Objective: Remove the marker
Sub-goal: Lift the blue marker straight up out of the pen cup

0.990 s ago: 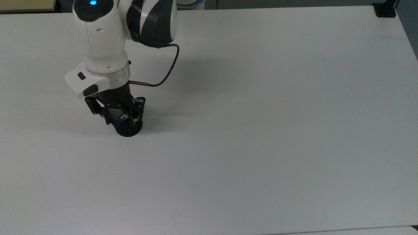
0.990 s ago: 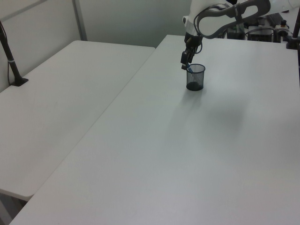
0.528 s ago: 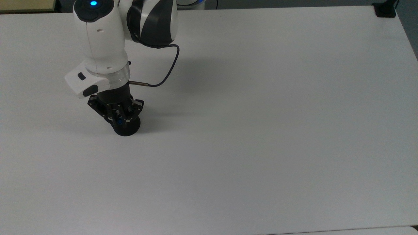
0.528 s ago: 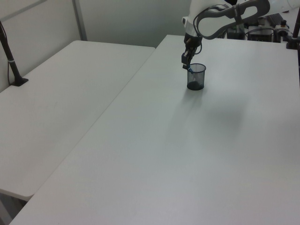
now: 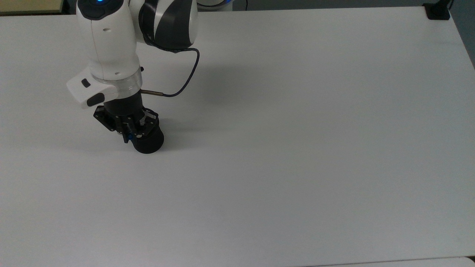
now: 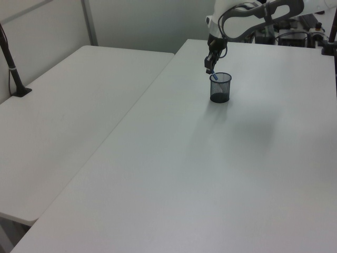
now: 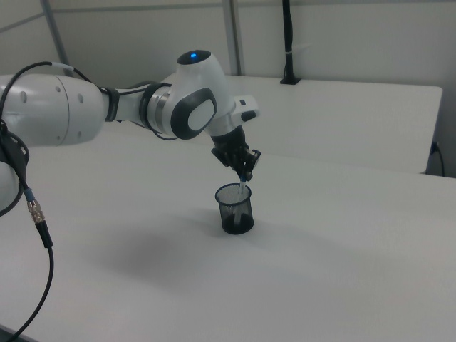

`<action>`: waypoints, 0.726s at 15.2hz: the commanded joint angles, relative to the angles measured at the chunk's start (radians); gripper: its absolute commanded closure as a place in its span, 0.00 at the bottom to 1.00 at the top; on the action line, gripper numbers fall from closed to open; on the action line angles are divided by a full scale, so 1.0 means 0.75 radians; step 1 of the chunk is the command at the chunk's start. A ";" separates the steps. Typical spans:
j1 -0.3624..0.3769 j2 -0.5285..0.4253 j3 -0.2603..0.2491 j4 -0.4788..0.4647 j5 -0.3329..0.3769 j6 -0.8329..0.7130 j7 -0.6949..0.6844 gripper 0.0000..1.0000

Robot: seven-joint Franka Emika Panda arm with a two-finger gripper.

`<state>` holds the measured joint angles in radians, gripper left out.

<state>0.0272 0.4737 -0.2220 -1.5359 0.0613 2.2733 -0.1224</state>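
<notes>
White table (image 5: 297,129), blue-tipped white marker (image 7: 244,184)

Matt white table (image 5: 297,148), see-through black mesh cup (image 7: 236,211), glossy white plastic arm shell (image 5: 107,44).

Black mesh cup (image 6: 220,87) stands upright nr far edge of white desk (image 6: 210,174). Robot's black gripper (image 6: 210,67) just above cup rim, closed on slim white marker w/ blue cap (image 6: 213,75), tilted, lower end inside cup.
</notes>
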 commanded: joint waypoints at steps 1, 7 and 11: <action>-0.008 -0.059 -0.013 0.001 0.027 0.010 -0.019 0.94; -0.014 -0.198 -0.015 0.003 0.029 0.012 -0.011 0.94; -0.002 -0.343 -0.011 0.011 0.037 -0.071 0.053 0.94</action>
<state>0.0131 0.3107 -0.2289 -1.5052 0.0702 2.2734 -0.1089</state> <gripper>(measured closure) 0.815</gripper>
